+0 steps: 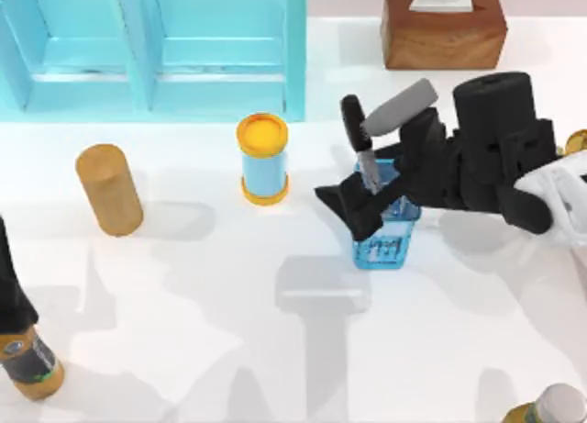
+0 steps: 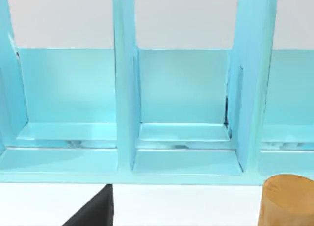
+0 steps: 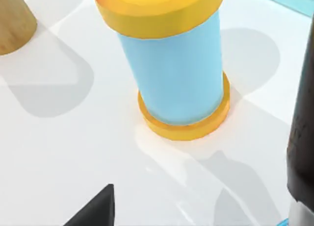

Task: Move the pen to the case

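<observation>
Pen [image 1: 358, 134], glossy black top, standing in clear blue case [image 1: 385, 244].

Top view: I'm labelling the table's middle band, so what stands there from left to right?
Wooden cylinder → blue cup with orange rims → pen standing in the clear blue case → right end effector.

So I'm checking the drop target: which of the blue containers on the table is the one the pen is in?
The clear blue case under the right tool, pen standing in its mouth. The other, the opaque blue cup, has yellow rims and stands apart to the left.
</observation>
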Robot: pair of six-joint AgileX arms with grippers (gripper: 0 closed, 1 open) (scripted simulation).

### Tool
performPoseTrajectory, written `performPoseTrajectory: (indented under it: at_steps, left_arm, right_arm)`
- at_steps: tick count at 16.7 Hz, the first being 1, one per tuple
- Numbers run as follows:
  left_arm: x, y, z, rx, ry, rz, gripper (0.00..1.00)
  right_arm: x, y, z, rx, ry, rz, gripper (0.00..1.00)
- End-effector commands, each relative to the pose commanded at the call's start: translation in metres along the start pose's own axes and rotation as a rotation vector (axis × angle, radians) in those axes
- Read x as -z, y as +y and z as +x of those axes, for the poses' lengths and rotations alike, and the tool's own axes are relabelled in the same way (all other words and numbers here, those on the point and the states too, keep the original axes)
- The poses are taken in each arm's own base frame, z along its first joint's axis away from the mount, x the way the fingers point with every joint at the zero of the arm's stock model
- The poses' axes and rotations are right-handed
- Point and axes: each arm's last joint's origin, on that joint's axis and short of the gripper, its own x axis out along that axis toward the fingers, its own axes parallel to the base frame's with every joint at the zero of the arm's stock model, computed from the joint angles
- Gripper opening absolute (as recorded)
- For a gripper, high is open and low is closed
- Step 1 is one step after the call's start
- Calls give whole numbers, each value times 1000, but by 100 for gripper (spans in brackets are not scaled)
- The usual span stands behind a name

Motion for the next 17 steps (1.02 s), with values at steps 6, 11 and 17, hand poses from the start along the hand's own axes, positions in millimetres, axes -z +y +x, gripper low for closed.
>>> performPoseTrajectory:
  at_steps: [6, 11, 17]
  left_arm:
    - [0, 0, 0, 0, 0, 0, 100]
    - [0, 0, 0, 0, 0, 0, 100]
    - [0, 0, 0, 0, 0, 0, 100]
  right_arm:
    - [0, 0, 0, 0, 0, 0, 2]
    - [0, 0, 0, 0, 0, 0, 0]
    - [-4, -1, -2, -7, -5, -2, 0]
